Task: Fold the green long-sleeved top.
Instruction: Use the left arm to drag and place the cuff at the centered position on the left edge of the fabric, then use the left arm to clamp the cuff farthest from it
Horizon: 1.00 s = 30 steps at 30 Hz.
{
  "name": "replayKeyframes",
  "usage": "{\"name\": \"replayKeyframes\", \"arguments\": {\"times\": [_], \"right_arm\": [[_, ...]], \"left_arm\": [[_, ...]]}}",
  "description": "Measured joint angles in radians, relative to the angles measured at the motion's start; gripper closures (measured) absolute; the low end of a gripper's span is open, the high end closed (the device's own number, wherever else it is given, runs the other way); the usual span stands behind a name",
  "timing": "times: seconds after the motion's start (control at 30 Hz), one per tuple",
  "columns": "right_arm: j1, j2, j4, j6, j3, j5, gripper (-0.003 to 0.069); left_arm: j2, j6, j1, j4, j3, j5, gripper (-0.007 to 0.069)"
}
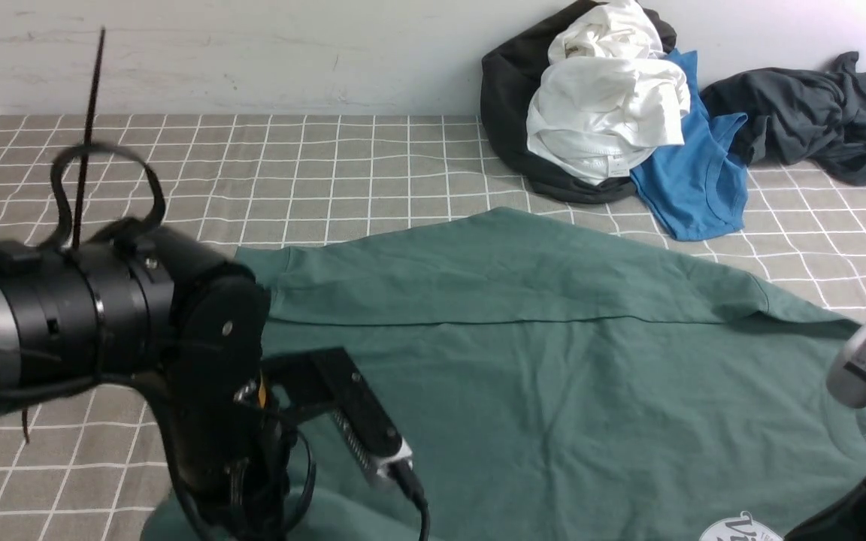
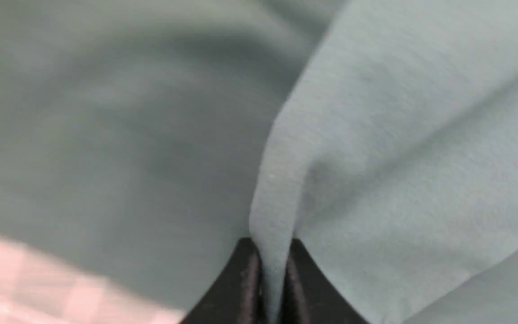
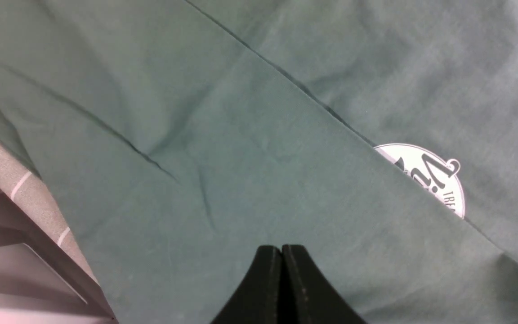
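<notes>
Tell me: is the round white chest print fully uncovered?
No, a folded edge of the green long-sleeved top covers part of the round white print in the right wrist view.

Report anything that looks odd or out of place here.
Nothing damaged. A crumpled heap of clothes and a dark grey garment sit unfolded at the far right, beyond the green top.

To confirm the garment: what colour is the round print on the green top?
The round print is white with dark lettering; clearest in right wrist view.
</notes>
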Motion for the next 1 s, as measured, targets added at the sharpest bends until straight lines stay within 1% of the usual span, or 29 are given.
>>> {"name": "replayKeyframes", "arguments": {"times": [0.07, 0.13, 0.17, 0.2, 0.37, 0.4, 0.47, 0.53, 0.57, 0.63, 0.67, 0.7, 0.73, 0.87, 0.9, 0.93, 1.0], "right_arm": [[0.000, 0.000, -0.007, -0.001, 0.000, -0.010, 0.0673], [0.000, 0.000, -0.012, -0.001, 0.000, -0.016, 0.0673], [0.000, 0.000, -0.013, -0.001, 0.000, -0.016, 0.0673], [0.000, 0.000, -0.014, -0.001, 0.000, -0.017, 0.0673], [0.000, 0.000, -0.043, -0.001, 0.000, -0.042, 0.0673], [0.000, 0.000, -0.045, -0.001, 0.000, -0.044, 0.0673], [0.000, 0.001, -0.055, 0.000, 0.000, -0.070, 0.0673], [0.000, 0.008, -0.062, 0.000, -0.008, -0.096, 0.0673], [0.000, 0.008, -0.062, 0.000, -0.009, -0.097, 0.0673], [0.000, 0.037, -0.076, 0.000, -0.040, -0.121, 0.0673], [0.000, 0.040, -0.077, 0.000, -0.042, -0.123, 0.0673], [0.000, 0.062, -0.083, 0.000, -0.061, -0.127, 0.0673], [0.000, 0.084, -0.087, 0.000, -0.080, -0.127, 0.0673], [0.000, 0.201, -0.099, 0.000, -0.166, -0.133, 0.0673], [0.000, 0.207, -0.099, 0.000, -0.166, -0.133, 0.0673], [0.000, 0.252, -0.099, 0.000, -0.200, -0.135, 0.0673], [0.000, 0.288, -0.099, 0.000, -0.218, -0.135, 0.0673]], "left_arm": [[0.015, 0.000, 0.006, 0.070, -0.092, 0.005, 0.0603], [0.044, 0.001, 0.027, 0.101, -0.167, 0.005, 0.0601], [0.052, 0.001, 0.033, 0.103, -0.173, 0.005, 0.0601], [0.083, 0.004, 0.060, 0.104, -0.224, 0.005, 0.0601], [0.207, 0.010, 0.157, 0.092, -0.317, -0.005, 0.0601], [0.213, 0.010, 0.157, 0.091, -0.320, -0.005, 0.0601], [0.276, 0.011, 0.195, 0.083, -0.341, -0.035, 0.0595], [0.322, 0.012, 0.212, 0.083, -0.350, -0.077, 0.0568], [0.326, 0.012, 0.213, 0.083, -0.350, -0.081, 0.0568], [0.356, 0.009, 0.221, 0.086, -0.364, -0.119, 0.0484], [0.359, 0.007, 0.222, 0.086, -0.366, -0.120, 0.0477], [0.363, -0.004, 0.224, 0.086, -0.380, -0.127, 0.0424], [0.365, -0.031, 0.230, 0.085, -0.401, -0.131, 0.0365], [0.365, -0.166, 0.273, 0.080, -0.498, -0.134, 0.0183], [0.366, -0.172, 0.273, 0.080, -0.503, -0.134, 0.0175], [0.372, -0.211, 0.309, 0.078, -0.543, -0.134, 0.0126], [0.385, -0.233, 0.332, 0.075, -0.569, -0.136, 0.0100]]}}
